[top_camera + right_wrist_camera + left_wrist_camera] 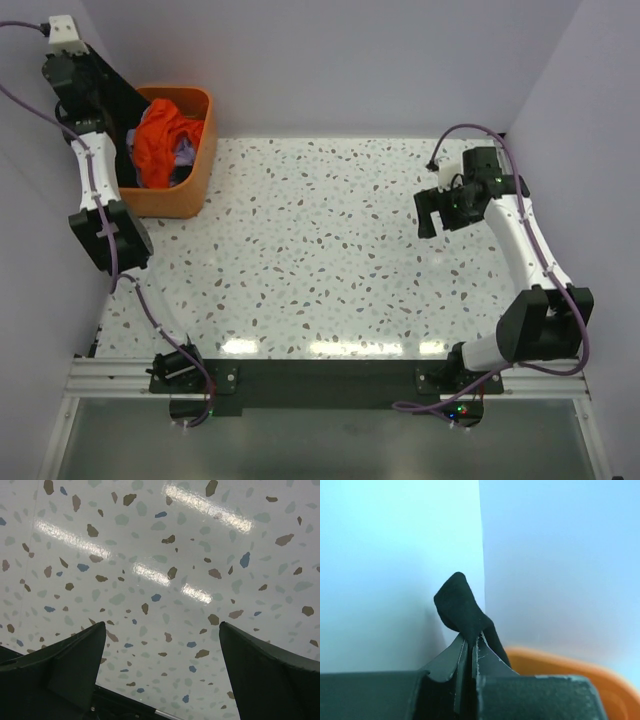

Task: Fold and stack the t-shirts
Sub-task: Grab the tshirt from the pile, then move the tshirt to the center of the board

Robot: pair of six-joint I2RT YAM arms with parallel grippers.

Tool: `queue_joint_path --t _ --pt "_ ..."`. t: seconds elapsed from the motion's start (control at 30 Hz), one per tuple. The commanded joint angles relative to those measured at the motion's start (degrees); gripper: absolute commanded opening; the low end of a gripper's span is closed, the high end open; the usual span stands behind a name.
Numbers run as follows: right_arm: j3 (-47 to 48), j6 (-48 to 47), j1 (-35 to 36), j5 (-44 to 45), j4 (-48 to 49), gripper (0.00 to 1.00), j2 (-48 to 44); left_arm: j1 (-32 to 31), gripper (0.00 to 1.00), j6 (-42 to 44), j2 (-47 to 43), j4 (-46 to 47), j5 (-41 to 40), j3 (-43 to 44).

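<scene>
My left gripper (66, 72) is raised high at the back left corner and is shut on a fold of the black t-shirt (115, 100). The shirt hangs taut from it down into the orange tub (190, 190). In the left wrist view the gripper (471, 642) pinches a bunch of black t-shirt cloth (459, 605). A bright orange t-shirt (160, 138) lies crumpled in the tub, with a bit of lavender cloth (186, 152) beside it. My right gripper (440, 212) is open and empty, hovering over the table's right side; it also shows in the right wrist view (162, 635).
The speckled terrazzo table (320, 250) fills the middle and shows under the right gripper (150, 555). Pale walls close in the left, back and right. The tub's rim (560, 665) shows below the left gripper, near the wall corner.
</scene>
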Motion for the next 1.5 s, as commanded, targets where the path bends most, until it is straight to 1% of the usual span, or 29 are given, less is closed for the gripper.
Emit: queue_joint_path --t 0.0,0.07,0.1,0.17,0.27,0.3,0.4,0.5,0.57,0.7,0.9,1.0,1.13,1.2,1.27,1.33,1.43,1.47 --pt "0.51 0.98 -0.33 -1.88 0.73 0.99 -3.72 0.04 0.0 -1.0 -6.95 20.29 -2.01 3.04" --pt "0.33 0.98 -0.33 -1.71 0.73 0.99 -4.42 -0.04 0.0 -0.92 -5.9 22.68 -2.36 6.11" --pt "0.15 0.98 -0.33 -1.62 0.73 0.99 -5.21 -0.04 0.0 -0.74 -5.63 23.29 -2.45 9.18" --pt "-0.11 1.07 -0.33 -1.62 0.64 0.99 -5.83 -0.04 0.0 0.13 -5.63 25.66 -2.97 10.78" --pt "-0.64 1.07 -0.33 -1.53 0.47 0.99 -6.97 -0.13 0.0 3.82 -7.12 30.75 -4.11 10.0" --pt "-0.81 1.07 -0.33 -1.45 0.46 0.99 -7.5 -0.13 0.0 5.83 -7.21 33.55 -5.69 10.0" --pt "-1.08 0.99 -0.42 -1.44 0.29 0.99 -7.94 -0.04 0.0 10.49 -7.65 37.43 -6.49 10.17" --pt "-0.99 0.98 -0.33 -1.71 0.29 0.99 -7.85 -0.04 0.0 13.66 -7.92 41.48 -7.19 10.78" --pt "-0.99 0.99 -0.33 -1.8 0.38 0.99 -7.85 0.04 0.0 14.02 -8.96 43.59 -8.07 10.79" --pt "-0.73 1.07 -0.42 -1.36 0.73 0.99 -7.77 -0.04 0.0 13.76 -11.69 48.33 -7.11 9.21" --pt "-0.03 1.16 -0.33 -2.23 0.99 0.99 -7.68 -0.48 0.0 10.42 -16.96 51.24 -3.07 9.03" --pt "0.24 1.07 -0.33 -2.5 1.43 0.99 -7.85 -0.92 0.0 11.38 -19.42 54.04 -1.13 8.77" --pt "0.77 0.98 -0.33 -3.2 1.78 0.99 -8.12 -1.01 0.0 13.32 -22.06 55.55 -0.25 9.21" --pt "1.12 0.98 -0.33 -3.47 1.96 0.99 -8.29 -0.92 0.0 11.66 -23.64 55.73 -0.25 7.98" --pt "1.29 0.98 -0.33 -3.73 2.31 0.99 -8.47 -1.1 0.0 9.64 -26.36 56.6 1.85 4.73" --pt "1.12 1.16 -0.33 -3.99 2.66 0.99 -8.64 -2.41 0.0 7.0 -28.12 56.43 3.61 3.41" --pt "0.94 1.68 -0.42 -4.34 3.27 0.99 -8.99 -6.1 0.0 4.62 -29.88 55.64 8.25 1.65" --pt "0.94 1.95 -0.42 -4.35 3.45 0.99 -9.08 -8.81 0.0 4.36 -30.24 55.29 9.23 1.3"
